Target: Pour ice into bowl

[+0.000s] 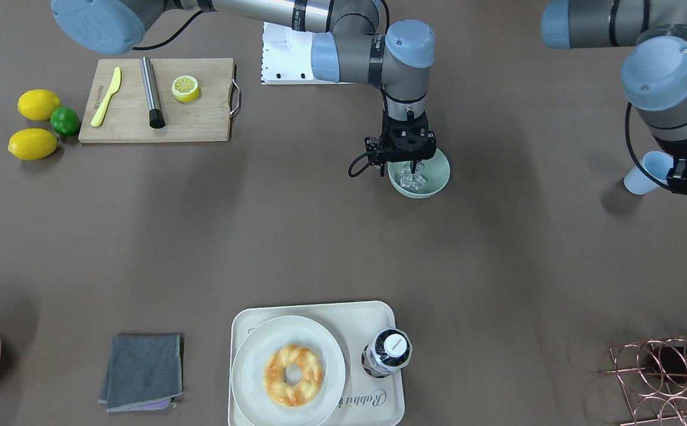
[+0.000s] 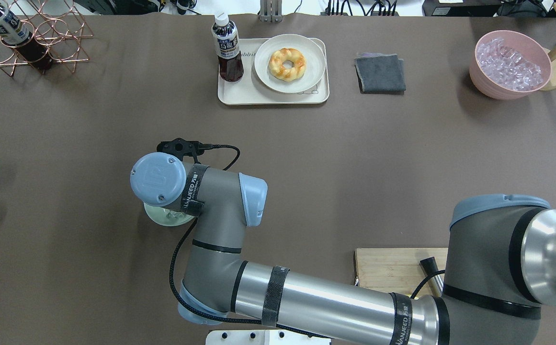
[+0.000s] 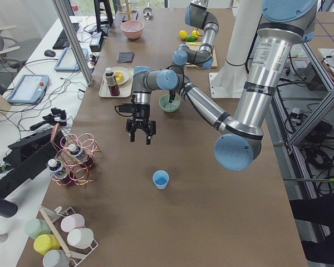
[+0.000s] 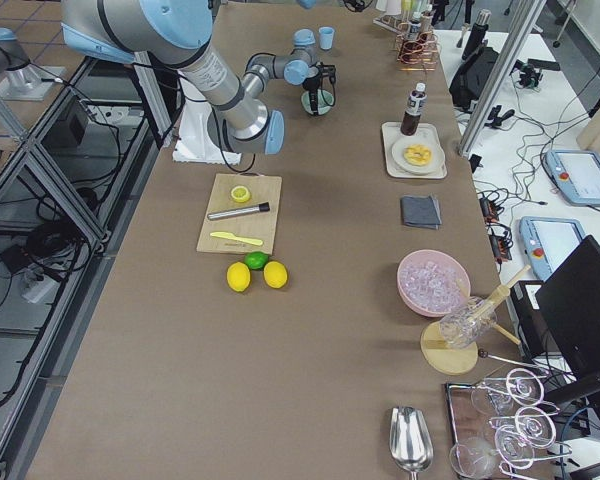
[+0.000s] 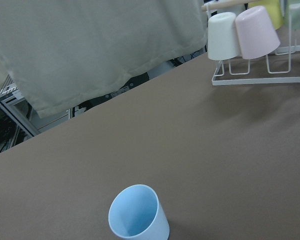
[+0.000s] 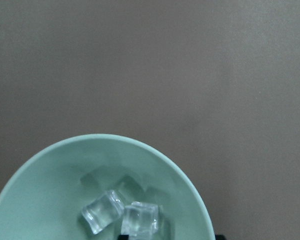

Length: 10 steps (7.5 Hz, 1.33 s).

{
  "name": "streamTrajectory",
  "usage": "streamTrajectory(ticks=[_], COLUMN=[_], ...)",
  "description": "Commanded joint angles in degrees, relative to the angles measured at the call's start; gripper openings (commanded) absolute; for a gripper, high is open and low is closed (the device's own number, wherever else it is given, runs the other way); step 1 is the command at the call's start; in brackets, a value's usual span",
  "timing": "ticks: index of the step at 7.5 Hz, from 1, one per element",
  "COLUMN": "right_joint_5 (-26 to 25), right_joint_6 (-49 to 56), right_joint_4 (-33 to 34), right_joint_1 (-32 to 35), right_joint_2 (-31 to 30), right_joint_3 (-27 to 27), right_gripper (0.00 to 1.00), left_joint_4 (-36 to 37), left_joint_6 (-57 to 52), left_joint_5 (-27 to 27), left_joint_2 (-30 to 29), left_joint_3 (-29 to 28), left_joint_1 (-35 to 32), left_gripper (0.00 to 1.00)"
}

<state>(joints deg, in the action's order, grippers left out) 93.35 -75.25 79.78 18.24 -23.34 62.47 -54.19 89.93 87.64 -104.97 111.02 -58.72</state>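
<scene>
The pale mint-green bowl (image 1: 435, 177) stands mid-table with a few clear ice cubes (image 1: 413, 179) in it; the right wrist view looks straight down on the bowl (image 6: 50, 190) and its ice (image 6: 122, 215). My right gripper (image 1: 412, 167) hangs over the bowl's robot-side rim, one finger reaching inside, closing but not yet pinched on the rim. In the overhead view the right wrist covers most of the bowl (image 2: 160, 218). My left gripper (image 3: 140, 136) hovers open and empty above the table, near the upright light blue cup (image 1: 642, 173), which looks empty in the left wrist view (image 5: 137, 214).
A cutting board (image 1: 124, 127) carries a knife, a metal rod and a lemon half, with lemons and a lime beside it. A pink tub of ice (image 2: 510, 67), grey cloth (image 2: 380, 72), tray (image 2: 230, 93) with doughnut plate and bottle, and a wire rack (image 2: 43, 33) line the far side.
</scene>
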Motion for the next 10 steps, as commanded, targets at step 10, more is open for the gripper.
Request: streamTrajectory(ticks=[10], right_joint_5=[19.05], right_joint_6=[19.04], right_joint_4=[15.66], right_joint_1=[17.68], right_joint_2=[-15.83], right_joint_3=[28.73], right_gripper=[0.00], left_joint_4=[-45.34], left_joint_6=[-55.99], left_joint_5=[41.28], left_joint_2=[26.26], left_joint_3=[-7.24], left_joint_1=[-35.58], left_gripper=[0.97])
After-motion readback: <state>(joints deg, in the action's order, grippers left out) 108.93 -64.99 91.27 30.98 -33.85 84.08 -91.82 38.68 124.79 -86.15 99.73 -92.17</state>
